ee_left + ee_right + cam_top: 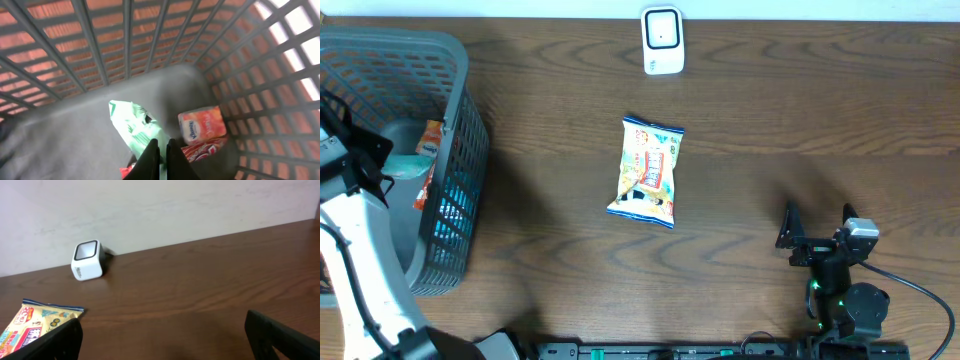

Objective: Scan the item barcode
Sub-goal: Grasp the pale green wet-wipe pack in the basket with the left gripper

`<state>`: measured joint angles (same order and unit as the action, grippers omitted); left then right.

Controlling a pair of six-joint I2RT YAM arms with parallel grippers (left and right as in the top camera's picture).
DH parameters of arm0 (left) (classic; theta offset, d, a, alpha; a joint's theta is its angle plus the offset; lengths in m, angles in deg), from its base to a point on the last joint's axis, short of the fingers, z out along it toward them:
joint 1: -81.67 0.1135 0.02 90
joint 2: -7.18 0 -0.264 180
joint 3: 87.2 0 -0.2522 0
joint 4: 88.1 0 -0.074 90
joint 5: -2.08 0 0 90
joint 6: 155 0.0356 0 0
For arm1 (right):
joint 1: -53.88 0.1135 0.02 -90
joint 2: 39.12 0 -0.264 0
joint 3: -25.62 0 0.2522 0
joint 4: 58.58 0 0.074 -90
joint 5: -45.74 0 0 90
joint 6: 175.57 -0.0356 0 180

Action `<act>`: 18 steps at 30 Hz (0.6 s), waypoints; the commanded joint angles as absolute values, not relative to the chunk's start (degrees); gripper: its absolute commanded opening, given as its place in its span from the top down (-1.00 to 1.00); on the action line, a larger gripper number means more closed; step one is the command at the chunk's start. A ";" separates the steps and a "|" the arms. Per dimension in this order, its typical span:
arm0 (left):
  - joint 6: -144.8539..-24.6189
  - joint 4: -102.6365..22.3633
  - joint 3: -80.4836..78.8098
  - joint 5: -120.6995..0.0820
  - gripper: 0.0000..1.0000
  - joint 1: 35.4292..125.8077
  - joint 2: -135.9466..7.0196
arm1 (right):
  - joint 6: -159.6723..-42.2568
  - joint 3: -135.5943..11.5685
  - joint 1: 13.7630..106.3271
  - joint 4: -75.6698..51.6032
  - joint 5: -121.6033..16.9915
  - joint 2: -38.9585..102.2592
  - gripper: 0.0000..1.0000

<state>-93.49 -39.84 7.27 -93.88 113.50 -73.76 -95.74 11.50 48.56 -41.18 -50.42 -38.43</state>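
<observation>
The left arm [360, 250] rises closest to the overhead lens, its white link sweeping up from the near left corner and reaching over the basket. Beneath everything lies the dark wood-grain worktop [800, 110], which runs back to a pale wall.

The grey plastic basket [420, 45] stands at the left edge of the worktop, its lattice walls casting a shadow toward the middle. The left end effector [163, 143] hangs inside it, pointing down at the floor of the basket. Its two dark fingers are pressed together with nothing caught between them.

The right arm sits at the near right of the worktop, well apart from the basket. The right end effector [162, 320] is spread as wide as it goes and holds nothing; it faces the far wall with bare wood between its fingers.

The snack bag [648, 172] lies flat near the middle of the worktop, alone, its printed yellow-and-blue face up and its long side running roughly front to back (no barcode can be made out on that face). It touches neither arm.

The white barcode scanner [662, 40] stands at the far edge, directly behind the snack bag and well apart from it.

On the basket floor lie a green-and-white packet [132, 122], just below the closed fingers, and beside it an orange packet [202, 125] with a white oval label, resting on a red wrapper [205, 149].
</observation>
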 commanded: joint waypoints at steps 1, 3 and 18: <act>-93.82 -39.27 6.83 -94.80 0.86 113.63 -76.30 | -95.35 11.57 48.89 -40.94 -50.17 -38.74 -0.98; -93.82 -38.79 6.83 -94.80 0.86 113.66 -77.79 | -95.35 11.55 48.89 -40.94 -50.17 -38.74 -0.99; -94.47 -35.43 6.86 -96.61 -0.93 114.29 -81.54 | -95.35 11.55 48.89 -40.94 -50.17 -38.74 -0.99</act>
<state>-94.10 -36.52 7.27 -94.30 113.55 -81.65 -95.74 11.50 48.56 -41.18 -50.42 -38.43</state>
